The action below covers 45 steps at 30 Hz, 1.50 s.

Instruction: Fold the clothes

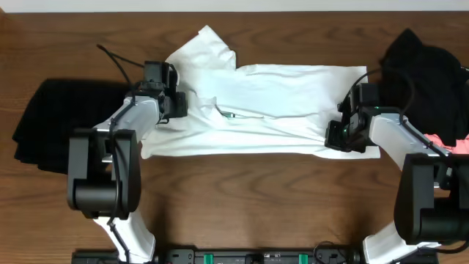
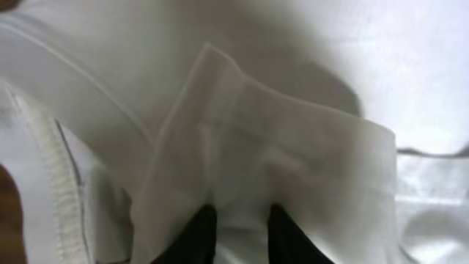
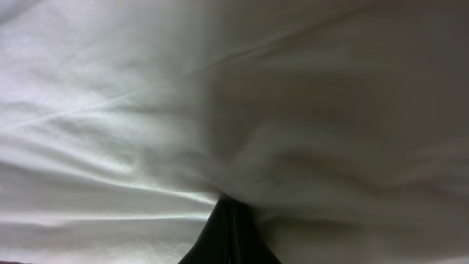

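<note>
Overhead camera looking straight down on the table (image 1: 234, 198) from well above, left wrist camera very close on a fold of the shirt (image 1: 278, 92), right wrist camera closer still on plain cloth, shirt shared by all three views

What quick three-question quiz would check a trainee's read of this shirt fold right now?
1. True or false: the left jaws and right jaws grip opposite ends of the white T-shirt.
2. What lies beside the black garment near the right arm? A pink fabric; B blue towel; C green sock.
3. Fill in: a second black garment lies on the robot's ___ side.
Key: 1 false; 2 A; 3 left.
</note>
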Tool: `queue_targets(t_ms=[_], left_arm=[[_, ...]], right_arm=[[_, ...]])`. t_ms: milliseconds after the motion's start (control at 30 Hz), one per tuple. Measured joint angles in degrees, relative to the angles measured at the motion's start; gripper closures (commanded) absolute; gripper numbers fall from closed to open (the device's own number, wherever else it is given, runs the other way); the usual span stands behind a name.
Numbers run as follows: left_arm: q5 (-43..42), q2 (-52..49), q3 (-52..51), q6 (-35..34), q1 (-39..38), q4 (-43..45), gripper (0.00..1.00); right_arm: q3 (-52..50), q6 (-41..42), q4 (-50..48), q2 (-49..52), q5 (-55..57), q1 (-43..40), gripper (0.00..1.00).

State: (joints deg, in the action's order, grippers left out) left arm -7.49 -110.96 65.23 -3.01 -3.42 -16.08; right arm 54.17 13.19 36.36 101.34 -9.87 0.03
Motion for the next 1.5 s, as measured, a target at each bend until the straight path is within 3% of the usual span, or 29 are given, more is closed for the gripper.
queue_targets(t_ms=[200, 300, 367, 433, 667, 833, 967, 1133, 1333, 1500], left_arm=[[1.64, 4.50, -1.05, -1.33, 0.68, -9.22, 0.64], [2.58, 7.58, -1.14, -1.46, 1.42, -11.80, 0.58], [2.89, 9.92, -1.14, -1.46, 1.51, -12.81, 0.47], [2.34, 12.39, -1.14, -1.64, 1.49, -13.18, 0.40], [-7.58, 21.51, -1.14, -4.02, 1.01, -5.92, 0.40], [-13.03, 21.75, -1.03, -9.03, -2.21, -1.22, 0.41], [-14.49, 19.43, 3.63, -10.97, -4.35, -4.11, 0.41], [-13.99, 13.66, 18.03, -12.68, -4.50, -9.44, 0.41], [-13.44, 0.96, 35.50, -13.84, -4.50, -14.08, 0.40], [-13.18, -10.27, 39.63, -16.24, -3.63, -12.31, 0.39]], right_arm=[[-1.75, 0.04, 3.69, -2.47, 3.67, 0.02, 0.96], [-3.30, 0.46, 2.40, -4.37, 5.57, 0.02, 0.80], [-4.22, 0.66, 0.68, -5.84, 6.38, 0.00, 0.69], [-4.92, 0.72, -1.86, -8.66, 5.86, -0.11, 0.65], [-4.76, 0.81, -8.44, -21.00, -1.20, -0.13, 0.57], [-4.55, 0.63, -8.15, -21.59, -4.72, -0.13, 0.52], [-4.52, 0.09, -6.21, -21.57, -6.01, -0.13, 0.51], [-4.50, -0.26, -2.93, -21.57, -7.39, -0.13, 0.47], [-4.50, -0.44, -2.10, -21.57, -8.26, -0.13, 0.44], [-4.48, -0.46, -0.37, -21.57, -8.57, -0.13, 0.39]])
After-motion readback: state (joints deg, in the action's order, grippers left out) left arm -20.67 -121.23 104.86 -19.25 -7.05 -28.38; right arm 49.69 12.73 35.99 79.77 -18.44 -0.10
